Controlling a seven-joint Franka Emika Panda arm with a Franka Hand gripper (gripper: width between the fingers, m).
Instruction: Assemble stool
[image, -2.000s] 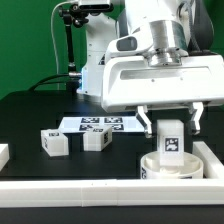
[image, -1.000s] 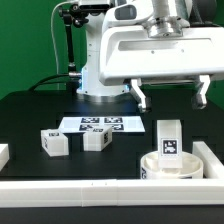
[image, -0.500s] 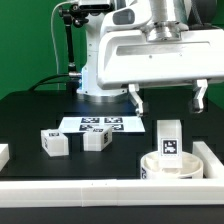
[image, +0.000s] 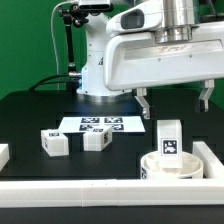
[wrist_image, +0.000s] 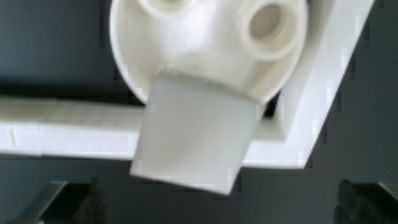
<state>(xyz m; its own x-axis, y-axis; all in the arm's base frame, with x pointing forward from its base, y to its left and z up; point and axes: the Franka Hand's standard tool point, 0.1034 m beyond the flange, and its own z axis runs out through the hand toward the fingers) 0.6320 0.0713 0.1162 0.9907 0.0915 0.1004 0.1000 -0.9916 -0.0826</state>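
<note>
Started at the exterior view's left: spotted a first loose leg (image: 52, 143) lying on the black bench (image: 25, 115), not yet fitted. Moved along and found a second loose leg (image: 95, 140) just beside it, in front of the marker board (image: 100, 125), likewise waiting. Reached the exterior view's right and met the seat (image: 170, 168), tucked into the corner of the white rails (image: 90, 190), underside up. Saw a third leg (image: 170, 139) standing upright on it. Checked the wrist view: same leg planted near the seat's rim, beside an unfilled socket (wrist_image: 267, 25). Could not tell whether it was driven fully home. Looked up and caught the fingers (image: 143, 104) hanging above that leg, spread wide, gripping nothing, clear of every part. Judged the job roughly a third done: one leg in, two more to fetch, place and tighten.
</note>
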